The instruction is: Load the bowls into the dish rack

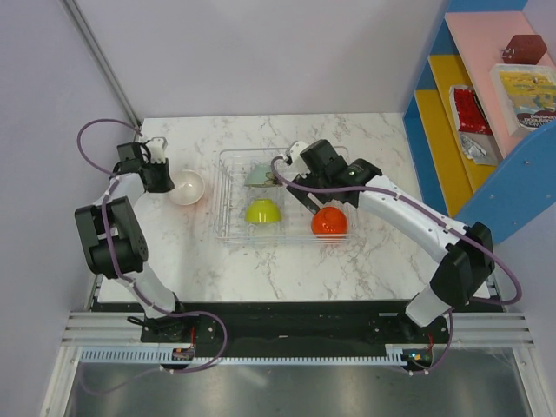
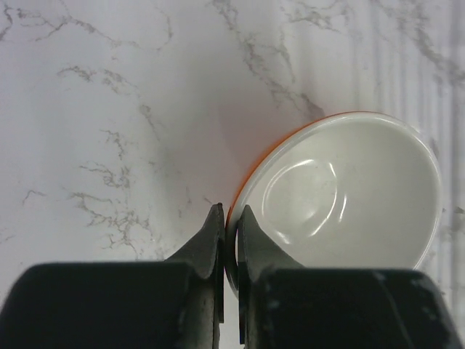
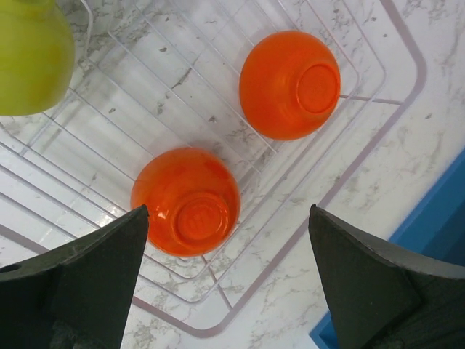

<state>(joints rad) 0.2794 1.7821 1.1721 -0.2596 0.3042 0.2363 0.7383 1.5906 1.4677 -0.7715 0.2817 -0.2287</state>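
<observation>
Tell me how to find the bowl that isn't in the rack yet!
Find the marble table, then the clear dish rack in its middle. Just left of the rack, on the tabletop, sits the white bowl, its rim pinched by the left end effector. Unlike the yellow-green bowl and orange bowls inside the rack, it is white and outside.

Marble table (image 1: 261, 269): dish rack (image 1: 228, 204), white bowl (image 1: 186, 187)

I have the white round bowl (image 1: 187, 187) on the marble table (image 1: 261, 269), left of the clear plastic dish rack (image 1: 233, 187); in it a lime round bowl (image 1: 263, 211) lies left of two orange round bowls (image 3: 187, 201).
</observation>
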